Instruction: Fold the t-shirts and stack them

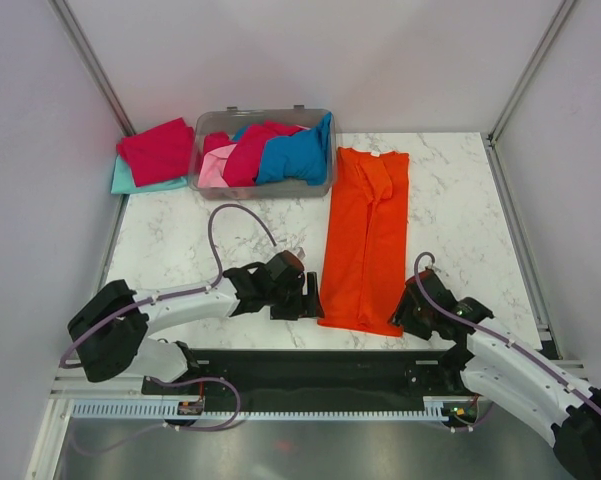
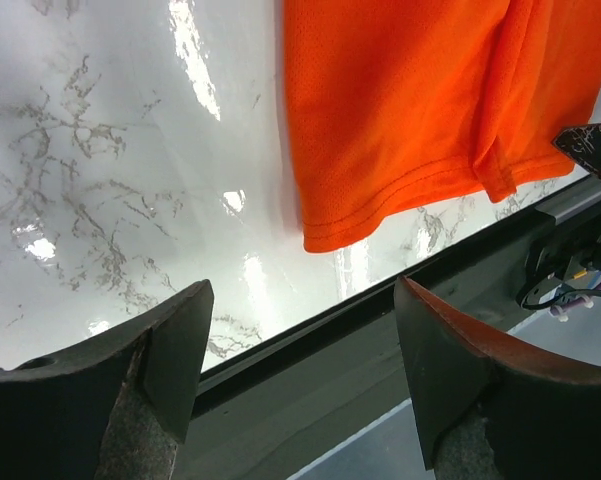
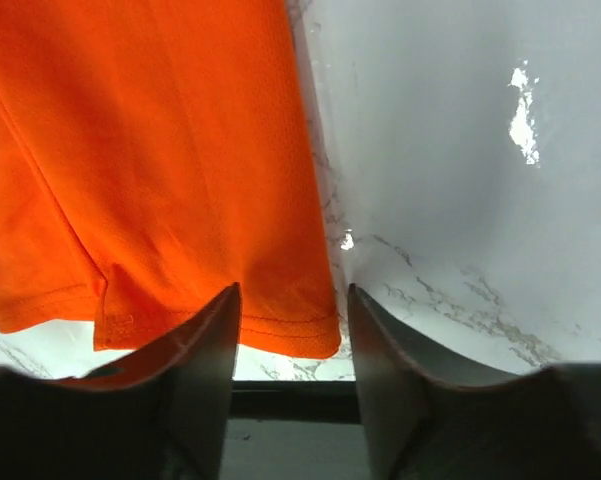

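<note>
The orange shirt (image 1: 365,235) ends at the near edge; left gripper (image 2: 300,300) gapes wide, right gripper (image 3: 292,300) narrower, both empty. I'd pinch both hem corners evenly before folding.

The orange shirt (image 1: 365,235) lies flat on the table (image 1: 450,200), folded lengthwise into a long narrow strip, collar at the far end, stitched hem at the near edge; a red shirt (image 1: 155,150) sits folded on a teal shirt (image 1: 130,182) just left of the bin (image 1: 262,112); a pink shirt (image 1: 215,170), a crimson shirt (image 1: 248,155) and a blue shirt (image 1: 295,155) are heaped crumpled inside the bin.
</note>
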Tool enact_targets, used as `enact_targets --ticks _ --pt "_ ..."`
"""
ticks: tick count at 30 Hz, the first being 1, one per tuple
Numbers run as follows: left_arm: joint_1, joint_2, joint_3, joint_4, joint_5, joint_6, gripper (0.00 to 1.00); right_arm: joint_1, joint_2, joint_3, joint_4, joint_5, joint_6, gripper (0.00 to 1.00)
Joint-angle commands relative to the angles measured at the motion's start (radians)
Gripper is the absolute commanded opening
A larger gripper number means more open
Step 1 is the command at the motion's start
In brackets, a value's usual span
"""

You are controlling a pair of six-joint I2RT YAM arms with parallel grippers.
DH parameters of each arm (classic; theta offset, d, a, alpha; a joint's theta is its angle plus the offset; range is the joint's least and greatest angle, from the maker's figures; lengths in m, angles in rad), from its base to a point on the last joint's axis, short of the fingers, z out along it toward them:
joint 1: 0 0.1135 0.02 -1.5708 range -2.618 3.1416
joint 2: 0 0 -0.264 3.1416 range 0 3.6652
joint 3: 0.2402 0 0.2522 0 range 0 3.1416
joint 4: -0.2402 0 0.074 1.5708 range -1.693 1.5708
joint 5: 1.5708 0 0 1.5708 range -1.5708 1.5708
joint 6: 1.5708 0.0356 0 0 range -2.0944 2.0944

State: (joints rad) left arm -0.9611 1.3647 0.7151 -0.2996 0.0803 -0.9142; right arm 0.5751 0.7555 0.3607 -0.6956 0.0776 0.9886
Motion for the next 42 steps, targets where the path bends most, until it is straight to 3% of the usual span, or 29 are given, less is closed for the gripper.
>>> enact_targets --ticks 1,8,13,18,20,22,26,32,37,42 --pt "0.004 0.023 -0.005 0.079 -0.017 0.017 0.80 0.009 -0.015 -0.012 0.024 0.056 0.062 0.52" --pt "0.005 0.111 -0.022 0.185 0.013 0.006 0.76 0.028 0.021 -0.022 0.039 0.054 0.061 0.21" --pt "0.007 0.187 -0.040 0.264 0.050 -0.005 0.51 0.029 0.008 -0.026 0.044 0.056 0.059 0.15" --pt "0.005 0.208 -0.065 0.366 0.068 -0.003 0.27 0.031 0.007 -0.028 0.044 0.044 0.054 0.00" --pt "0.005 0.208 -0.063 0.376 0.075 0.001 0.19 0.032 0.002 -0.026 0.039 0.042 0.055 0.00" --pt "-0.002 0.197 -0.065 0.379 0.090 0.008 0.03 0.034 -0.010 -0.022 0.030 0.036 0.053 0.00" --pt "-0.039 0.133 -0.091 0.370 0.095 -0.023 0.02 0.045 -0.051 0.006 -0.024 0.005 0.056 0.00" --pt "-0.111 -0.036 -0.101 0.216 0.038 -0.072 0.02 0.057 -0.116 0.118 -0.155 0.037 0.051 0.00" --pt "-0.105 -0.165 -0.004 0.001 -0.063 -0.031 0.02 0.057 -0.104 0.239 -0.206 0.122 0.038 0.00" --pt "-0.044 -0.177 0.128 -0.108 -0.070 0.043 0.02 0.055 -0.024 0.349 -0.205 0.217 0.015 0.00"
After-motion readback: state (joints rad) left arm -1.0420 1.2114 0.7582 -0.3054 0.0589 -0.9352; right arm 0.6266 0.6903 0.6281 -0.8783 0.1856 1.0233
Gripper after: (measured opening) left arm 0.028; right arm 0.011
